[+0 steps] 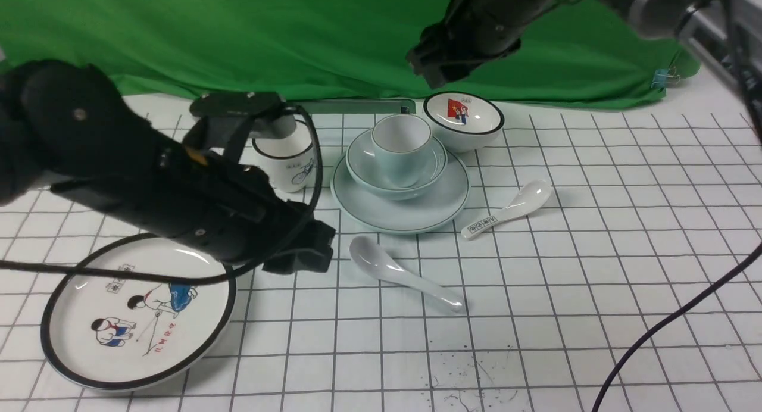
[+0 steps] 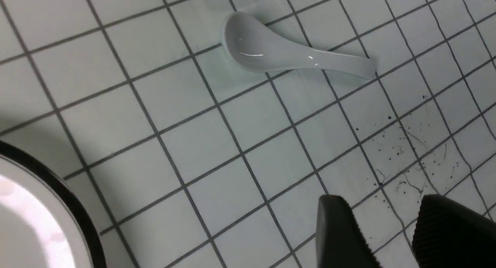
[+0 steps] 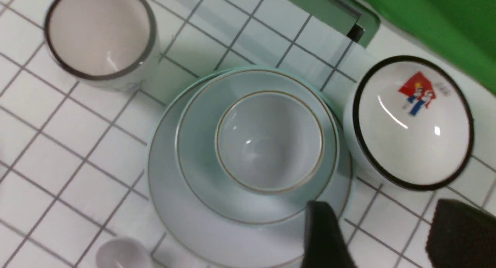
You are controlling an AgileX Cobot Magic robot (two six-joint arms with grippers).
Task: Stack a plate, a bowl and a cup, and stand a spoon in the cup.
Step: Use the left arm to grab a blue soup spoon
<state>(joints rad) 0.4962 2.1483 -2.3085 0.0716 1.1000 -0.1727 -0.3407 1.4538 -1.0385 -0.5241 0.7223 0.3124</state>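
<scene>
Left end effector (image 2: 381, 206) hovers near spoon (image 2: 286, 53).

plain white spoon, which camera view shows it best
Left wrist view: the plain white spoon lies whole, close and unobstructed. Front view shows it whole but smaller. Right wrist view catches only its bowl end at the frame edge.
</scene>
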